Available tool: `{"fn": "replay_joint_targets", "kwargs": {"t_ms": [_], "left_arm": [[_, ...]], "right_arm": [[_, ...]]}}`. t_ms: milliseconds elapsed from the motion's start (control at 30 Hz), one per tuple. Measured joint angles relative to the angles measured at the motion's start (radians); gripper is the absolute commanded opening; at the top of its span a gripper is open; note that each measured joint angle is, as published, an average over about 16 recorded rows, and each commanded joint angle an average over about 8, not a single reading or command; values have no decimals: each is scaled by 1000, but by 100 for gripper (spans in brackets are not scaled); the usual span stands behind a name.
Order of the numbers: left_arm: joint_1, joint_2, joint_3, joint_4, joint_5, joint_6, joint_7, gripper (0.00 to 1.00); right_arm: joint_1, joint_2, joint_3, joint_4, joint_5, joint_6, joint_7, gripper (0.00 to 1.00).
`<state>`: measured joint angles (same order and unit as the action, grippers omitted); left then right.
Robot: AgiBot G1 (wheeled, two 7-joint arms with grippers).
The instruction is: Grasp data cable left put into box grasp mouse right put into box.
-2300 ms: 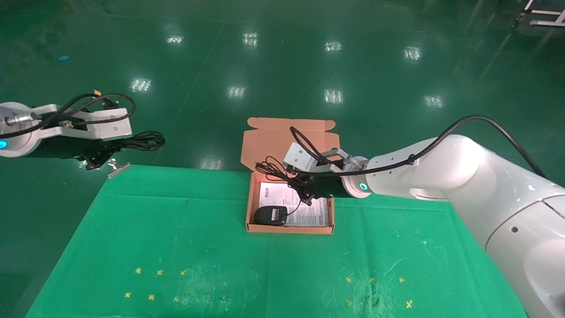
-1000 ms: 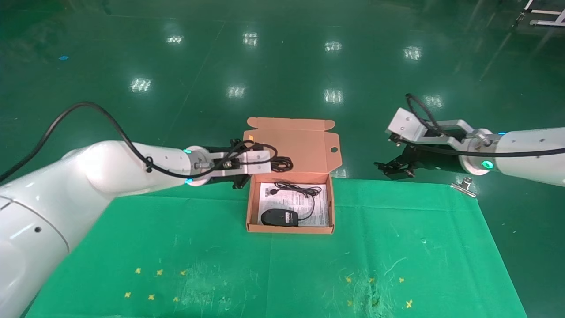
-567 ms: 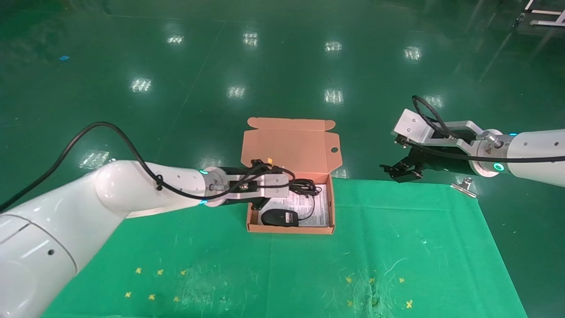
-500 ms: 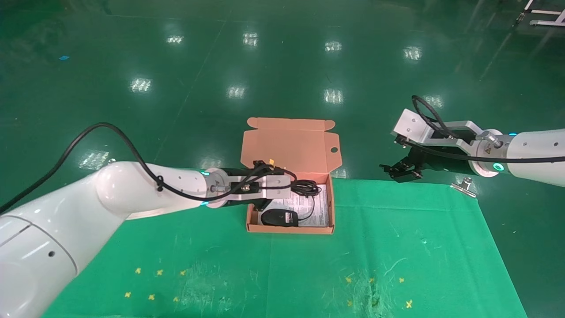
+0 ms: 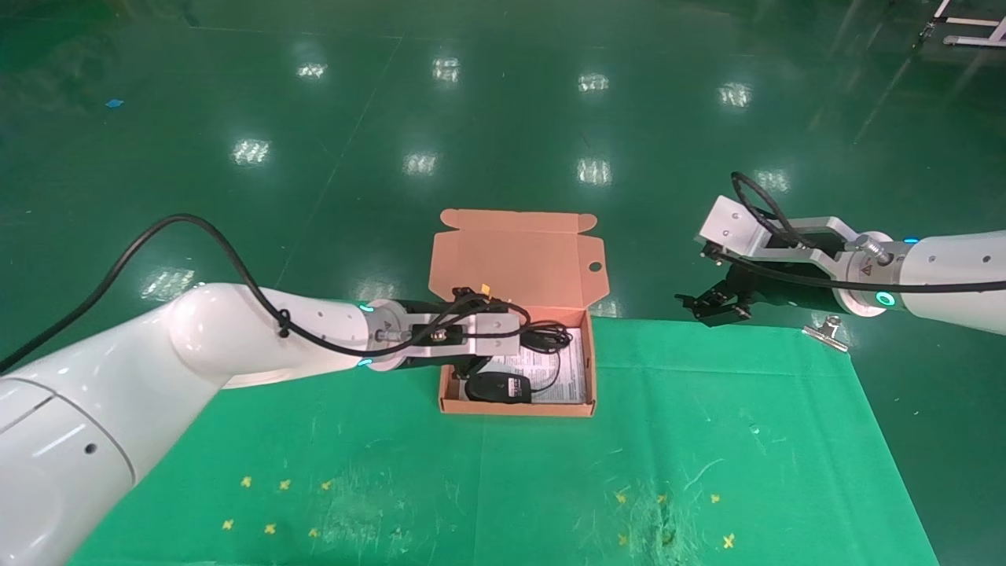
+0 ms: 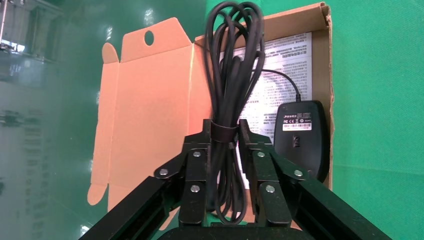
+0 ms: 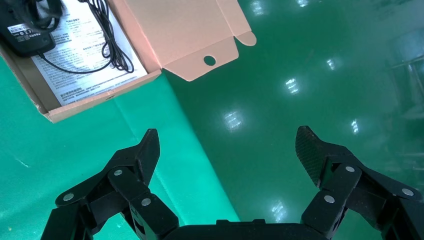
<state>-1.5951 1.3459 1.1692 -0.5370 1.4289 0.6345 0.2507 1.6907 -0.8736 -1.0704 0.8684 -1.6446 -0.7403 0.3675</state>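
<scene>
The salmon-orange box (image 5: 583,369) lies open on the green cloth, its flap lid (image 5: 519,259) standing back; it also shows in the left wrist view (image 6: 145,105) and the right wrist view (image 7: 95,102). The black mouse (image 5: 493,387) lies label-up in the box's near left corner (image 6: 301,137) (image 7: 25,35), its cord looped on a printed leaflet. My left gripper (image 5: 491,350) (image 6: 225,131) is shut on the data cable (image 5: 546,336) (image 6: 232,65), a black strapped bundle held just over the box interior. My right gripper (image 5: 707,303) (image 7: 227,145) is open and empty, off the table's far right edge.
A printed leaflet (image 5: 550,373) lines the box floor. A metal clip (image 5: 825,330) sits at the cloth's far right corner. Yellow cross marks (image 5: 267,503) dot the near cloth. Shiny green floor lies beyond the table.
My left arm swung in from the far left with the cable bundle and now holds it over the box. My right arm let go of the mouse cord and withdrew to the right.
</scene>
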Motion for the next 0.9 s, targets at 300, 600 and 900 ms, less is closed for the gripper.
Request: {"fn": "replay_joint_targets", "kwargs": {"t_ms": [300,600,900], "left_arm": [[-47,-121,-3,-130,22,4,-120,100],[-117,-246,-5,-301,85,-32,-256,100],[-94,-315,-72,-387,54,17,-300,100]], "right_arm": [[19,1,10,16,-4,16,2,100],[58,3,18,48,-31,34,-5,100],[27,20,69,86,12,-20,-27,100]]}}
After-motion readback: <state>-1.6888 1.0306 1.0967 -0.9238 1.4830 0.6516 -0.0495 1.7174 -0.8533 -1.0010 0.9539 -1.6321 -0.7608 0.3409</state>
